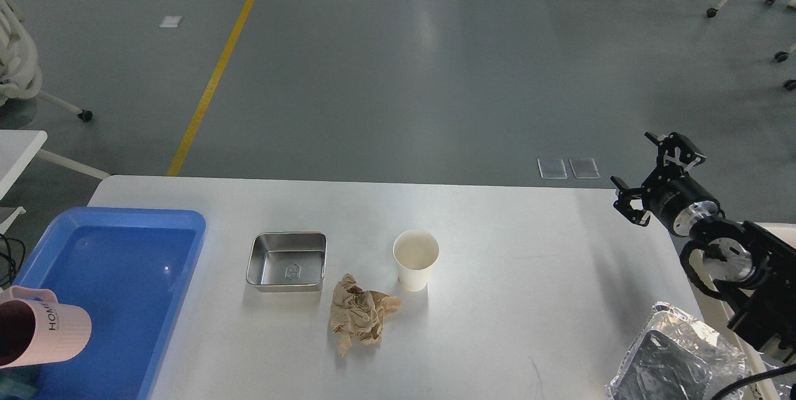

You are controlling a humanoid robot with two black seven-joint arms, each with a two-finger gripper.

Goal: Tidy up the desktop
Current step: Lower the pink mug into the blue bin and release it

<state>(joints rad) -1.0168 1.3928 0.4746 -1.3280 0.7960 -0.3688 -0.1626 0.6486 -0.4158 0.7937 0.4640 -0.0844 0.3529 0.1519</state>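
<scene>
Head view | big shiny white desktop (pixel 528 300) fills the lower half | right gripper (pixel 653 176) fingers spread wide, holding nothing, above its far right edge | crumpled brown paper (pixel 359 316) lies well left of it | left gripper not seen

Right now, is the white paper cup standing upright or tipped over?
Upright. The paper cup stands on its base on the desktop, round mouth facing up, beside the crumpled brown paper.
</scene>
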